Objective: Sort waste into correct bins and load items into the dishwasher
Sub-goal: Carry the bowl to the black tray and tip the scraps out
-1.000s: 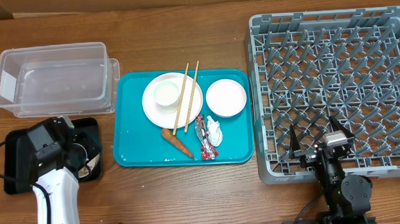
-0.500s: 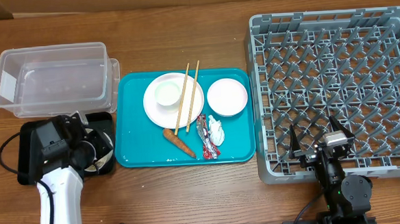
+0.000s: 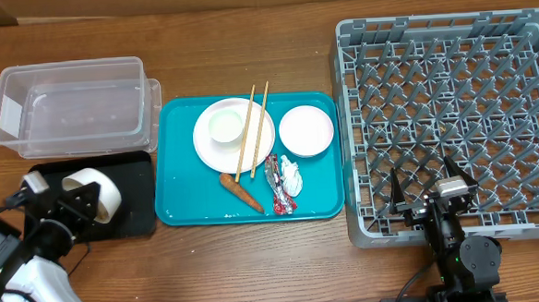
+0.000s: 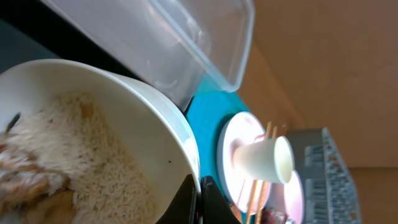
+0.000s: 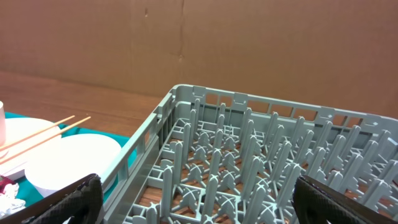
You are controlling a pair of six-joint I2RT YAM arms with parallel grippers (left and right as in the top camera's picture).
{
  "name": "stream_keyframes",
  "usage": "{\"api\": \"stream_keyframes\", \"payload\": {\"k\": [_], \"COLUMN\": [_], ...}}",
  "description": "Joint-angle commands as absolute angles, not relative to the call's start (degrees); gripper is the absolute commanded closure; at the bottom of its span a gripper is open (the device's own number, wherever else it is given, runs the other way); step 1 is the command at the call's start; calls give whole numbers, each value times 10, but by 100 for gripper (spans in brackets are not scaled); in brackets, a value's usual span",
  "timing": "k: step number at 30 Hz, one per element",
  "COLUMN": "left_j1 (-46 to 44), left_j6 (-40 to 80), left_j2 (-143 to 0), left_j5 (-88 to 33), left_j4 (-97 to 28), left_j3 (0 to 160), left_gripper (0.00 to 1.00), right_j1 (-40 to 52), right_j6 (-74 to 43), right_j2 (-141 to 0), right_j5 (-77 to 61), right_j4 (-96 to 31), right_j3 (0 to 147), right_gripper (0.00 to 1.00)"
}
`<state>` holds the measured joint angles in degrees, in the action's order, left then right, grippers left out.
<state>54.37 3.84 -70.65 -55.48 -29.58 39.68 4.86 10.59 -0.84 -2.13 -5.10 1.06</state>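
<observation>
Bowl point(image 3: 93, 191): now tipped on its side over black tray point(image 3: 134, 214); tray shifted right from a second ago.
Rice point(image 4: 93, 155): still inside bowl, so emptying likely unfinished.
Left gripper point(image 4: 199, 200): clamped on bowl rim.
Right gripper point(image 5: 196, 190): fingers spread, idle at dish rack point(image 5: 249, 143).

We see the bowl point(image 4: 134, 102) cut off by the left wrist view's left and bottom edges; the right wrist view crops the rack point(image 5: 249, 104).
</observation>
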Motion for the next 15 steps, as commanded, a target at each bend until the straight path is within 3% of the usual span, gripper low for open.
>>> {"api": "stream_keyframes", "payload": {"k": [1, 15], "left_j1": [590, 631], "left_j6": [10, 13], "left_j2": [-707, -836], "left_j5": [-671, -827], "left_j4": [-267, -167], "left_j3": [397, 387], "left_gripper": [96, 96], "right_j1": [48, 48], "right_j6": [107, 107], "right_j2": [-4, -4], "right_j5": [-22, -22], "right_j4": [-46, -46], "right_j3": [5, 5], "right_gripper": [0, 0]}}
